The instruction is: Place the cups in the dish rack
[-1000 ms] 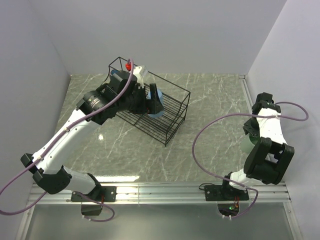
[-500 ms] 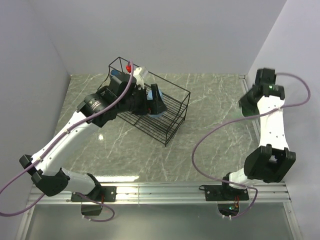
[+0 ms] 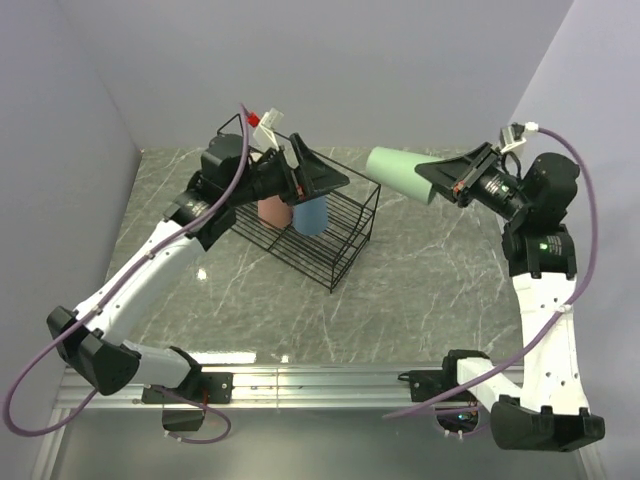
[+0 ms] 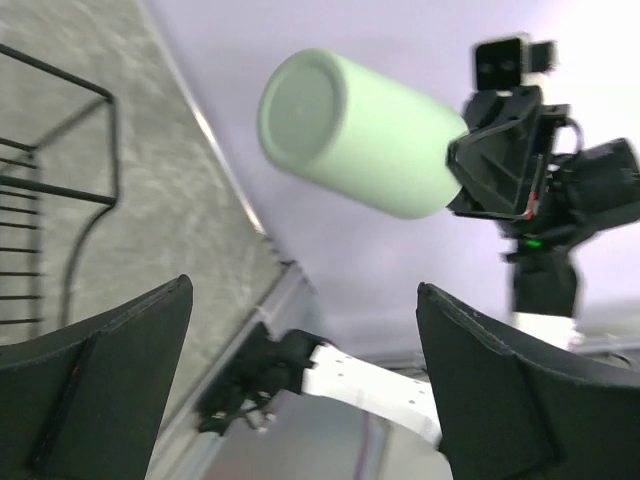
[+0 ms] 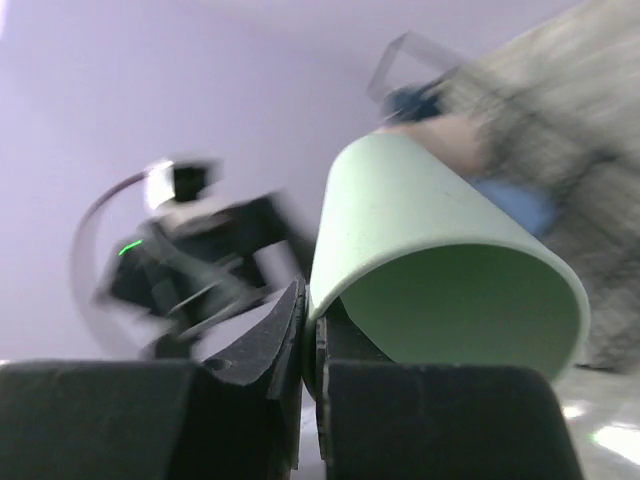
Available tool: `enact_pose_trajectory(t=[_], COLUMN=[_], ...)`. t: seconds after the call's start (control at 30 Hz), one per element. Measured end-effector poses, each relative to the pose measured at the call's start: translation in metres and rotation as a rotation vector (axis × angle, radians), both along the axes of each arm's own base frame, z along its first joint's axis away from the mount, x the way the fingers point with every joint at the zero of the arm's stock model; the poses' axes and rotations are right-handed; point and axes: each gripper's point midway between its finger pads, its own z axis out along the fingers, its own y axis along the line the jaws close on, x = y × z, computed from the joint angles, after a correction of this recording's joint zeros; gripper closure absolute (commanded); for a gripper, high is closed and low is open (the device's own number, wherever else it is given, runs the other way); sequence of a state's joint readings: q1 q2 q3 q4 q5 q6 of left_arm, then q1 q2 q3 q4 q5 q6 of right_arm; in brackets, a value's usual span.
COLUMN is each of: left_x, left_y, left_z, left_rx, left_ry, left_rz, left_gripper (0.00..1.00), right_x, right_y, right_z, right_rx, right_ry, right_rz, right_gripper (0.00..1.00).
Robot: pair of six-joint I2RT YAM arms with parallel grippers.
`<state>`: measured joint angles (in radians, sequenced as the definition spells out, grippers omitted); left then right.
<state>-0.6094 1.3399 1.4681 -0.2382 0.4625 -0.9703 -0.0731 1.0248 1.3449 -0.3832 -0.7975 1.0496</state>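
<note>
The black wire dish rack (image 3: 345, 238) stands at the back left of the table. A blue cup (image 3: 310, 214) and a salmon-pink cup (image 3: 271, 210) sit in it. My left gripper (image 3: 325, 175) is open and empty above the rack, pointing right. My right gripper (image 3: 450, 182) is shut on the rim of a pale-green tumbler (image 3: 400, 172), holding it on its side in the air to the right of the rack, base toward the left. The tumbler also shows in the left wrist view (image 4: 355, 133) and in the right wrist view (image 5: 430, 270), pinched by its wall. The other cups are blurred behind it in the right wrist view.
The grey marble table (image 3: 420, 280) is boxed in by pale walls at the left, back and right. An aluminium rail (image 3: 330, 380) with both arm bases runs along the near edge. Purple cables loop from each arm.
My left gripper has let go of the blue cup in the rack and risen, open. My right arm has swung up and leftward, carrying the pale-green tumbler toward the rack.
</note>
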Motion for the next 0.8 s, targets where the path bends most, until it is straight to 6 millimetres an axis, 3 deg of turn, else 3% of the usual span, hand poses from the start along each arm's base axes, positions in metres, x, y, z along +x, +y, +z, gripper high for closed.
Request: enact_pose_trajectory(t=[0.17, 0.3, 0.53, 0.63, 0.8], left_x=[-0.004, -0.005, -0.006, -0.002, 0.005], left_y=[-0.017, -0.022, -0.016, -0.01, 0.0], left_z=[-0.003, 0.012, 0.032, 0.037, 0.042], left_rx=[-0.129, -0.216, -0.353, -0.385, -0.407], left_ry=[0.05, 0.042, 0.005, -0.004, -0.016], left_rz=[-0.095, -0.14, -0.174, -0.17, -0.153], left_gripper=[0.01, 0.01, 0.02, 0.07, 0.33], right_x=[-0.006, -0.018, -0.035, -0.036, -0.038], right_y=[0.029, 0.052, 0.066, 0.068, 0.071], right_z=[0.017, 0.029, 0.033, 0.035, 0.038], right_rx=[0.12, 0.17, 0.224, 0.235, 0.239], right_ry=[-0.009, -0.024, -0.043, -0.043, -0.058], right_rz=[0.138, 0.227, 0.292, 0.3, 0.312], right_gripper=[1.0, 1.0, 1.0, 1.0, 1.0])
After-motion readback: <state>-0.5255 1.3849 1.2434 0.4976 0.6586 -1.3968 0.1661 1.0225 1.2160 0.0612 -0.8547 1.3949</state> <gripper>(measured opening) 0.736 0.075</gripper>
